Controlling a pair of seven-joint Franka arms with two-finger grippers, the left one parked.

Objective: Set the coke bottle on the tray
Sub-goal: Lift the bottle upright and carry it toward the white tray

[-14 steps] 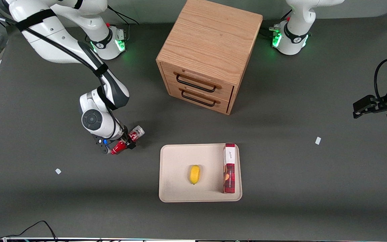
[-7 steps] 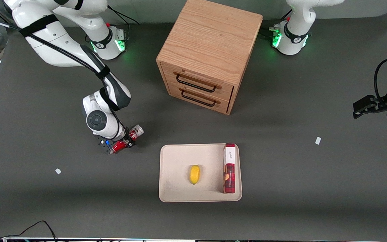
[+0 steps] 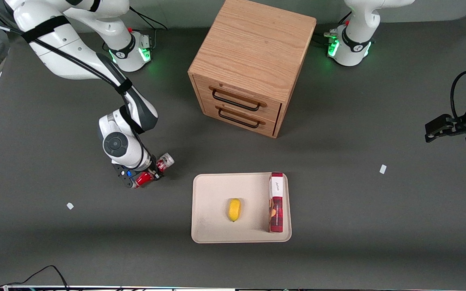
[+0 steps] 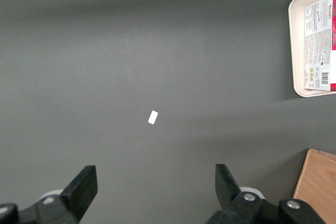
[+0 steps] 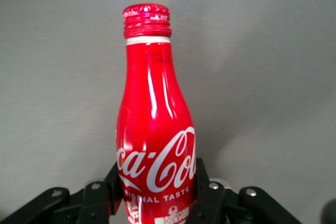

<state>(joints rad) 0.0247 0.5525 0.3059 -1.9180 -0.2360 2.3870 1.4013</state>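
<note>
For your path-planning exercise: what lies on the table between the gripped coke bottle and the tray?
Nothing: in the front view only bare dark table separates the coke bottle, held in the gripper, from the tray.

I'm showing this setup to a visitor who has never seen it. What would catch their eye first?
Most striking is the red coke bottle clamped in the right arm's gripper, low over the dark table toward the working arm's end. Next comes the big wooden drawer cabinet, farther from the front camera than the cream tray. On the tray lie a yellow banana and a red-and-white box.
</note>
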